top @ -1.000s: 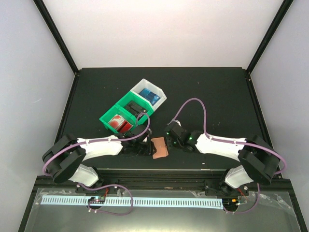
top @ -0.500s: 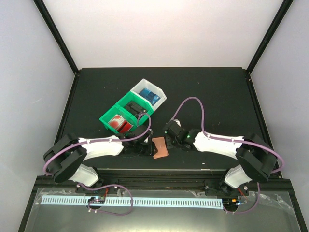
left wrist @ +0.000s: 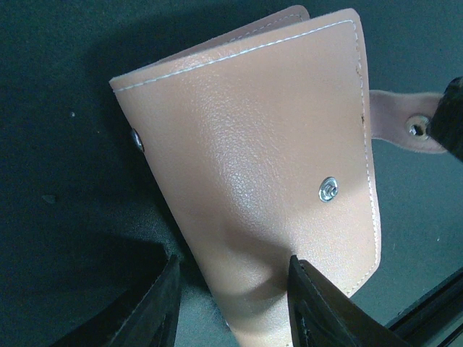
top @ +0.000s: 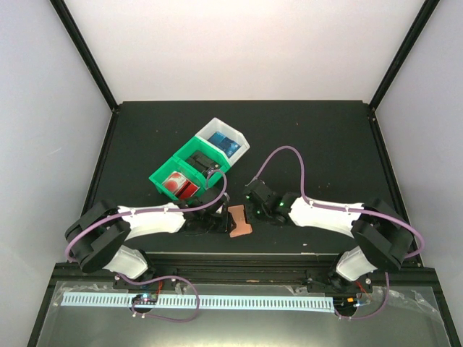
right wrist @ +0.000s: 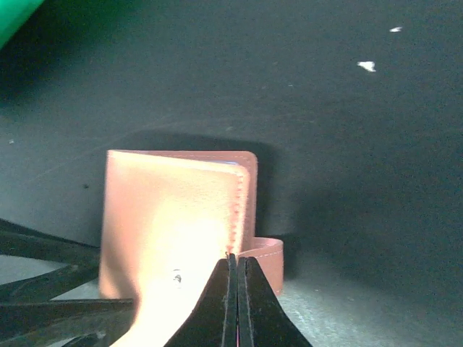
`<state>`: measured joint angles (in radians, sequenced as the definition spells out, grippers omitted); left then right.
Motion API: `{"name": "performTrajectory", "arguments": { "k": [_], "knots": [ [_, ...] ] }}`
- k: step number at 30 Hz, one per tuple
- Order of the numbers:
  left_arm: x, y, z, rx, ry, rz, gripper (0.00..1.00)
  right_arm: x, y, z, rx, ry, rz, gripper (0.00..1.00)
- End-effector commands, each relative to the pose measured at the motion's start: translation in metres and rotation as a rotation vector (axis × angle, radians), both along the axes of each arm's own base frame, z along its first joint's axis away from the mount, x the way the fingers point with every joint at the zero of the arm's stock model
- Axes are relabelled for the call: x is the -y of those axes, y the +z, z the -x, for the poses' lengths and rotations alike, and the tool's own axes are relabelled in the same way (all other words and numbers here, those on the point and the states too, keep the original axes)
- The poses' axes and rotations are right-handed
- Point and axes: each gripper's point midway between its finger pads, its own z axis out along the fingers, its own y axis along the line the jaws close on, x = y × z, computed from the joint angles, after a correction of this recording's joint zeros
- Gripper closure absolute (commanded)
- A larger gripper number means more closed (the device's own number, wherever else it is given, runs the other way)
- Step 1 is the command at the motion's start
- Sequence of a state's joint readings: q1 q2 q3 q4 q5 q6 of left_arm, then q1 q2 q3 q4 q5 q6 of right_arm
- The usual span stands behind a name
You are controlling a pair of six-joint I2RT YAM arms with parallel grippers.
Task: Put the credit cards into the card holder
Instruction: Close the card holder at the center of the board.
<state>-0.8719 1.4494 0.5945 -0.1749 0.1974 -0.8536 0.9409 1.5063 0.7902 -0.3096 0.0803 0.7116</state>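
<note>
The card holder is a folded tan-brown leather wallet at the table's near middle, lying flat between both arms. My left gripper straddles its near end; one fingertip presses the dented leather, and the other shows a small gap. My right gripper is shut, its tips meeting the stitched edge of the front cover beside the snap tab. Red credit cards lie in the green bin, away from both grippers.
A green bin and an adjoining white bin with blue items stand just behind the left gripper. The table's black front rail runs close below the wallet. Purple cables loop over both arms.
My right arm has slid left to the wallet and its jaws have closed on the cover's edge. The left gripper has kept its place around the wallet.
</note>
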Motion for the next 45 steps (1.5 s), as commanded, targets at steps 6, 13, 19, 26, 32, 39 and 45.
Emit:
{"name": "performTrajectory", "arguments": {
  "k": [6, 13, 19, 26, 32, 39, 45],
  "knots": [
    [-0.022, -0.031, 0.019, -0.089, 0.013, -0.12, 0.6, -0.027, 0.003, 0.011, -0.041, 0.123, -0.105, 0.99],
    [-0.023, -0.032, 0.019, -0.09, 0.022, -0.121, 0.62, -0.031, -0.007, 0.014, -0.076, 0.147, -0.092, 0.99],
    [-0.023, -0.032, 0.019, -0.09, 0.022, -0.121, 0.62, -0.033, -0.012, 0.015, -0.089, 0.16, -0.086, 0.99],
    [-0.023, -0.032, 0.019, -0.091, 0.022, -0.121, 0.62, -0.038, -0.016, 0.014, -0.092, 0.163, -0.097, 0.99],
    [-0.023, -0.032, 0.018, -0.087, 0.021, -0.12, 0.64, -0.039, -0.019, 0.016, -0.107, 0.171, -0.105, 0.99],
    [-0.022, -0.034, 0.019, -0.09, 0.018, -0.12, 0.66, -0.04, -0.027, 0.022, -0.143, 0.185, -0.104, 0.99],
    [-0.022, -0.035, 0.019, -0.093, 0.019, -0.122, 0.67, -0.042, -0.035, 0.029, -0.183, 0.19, -0.118, 0.99]
  ]
}}
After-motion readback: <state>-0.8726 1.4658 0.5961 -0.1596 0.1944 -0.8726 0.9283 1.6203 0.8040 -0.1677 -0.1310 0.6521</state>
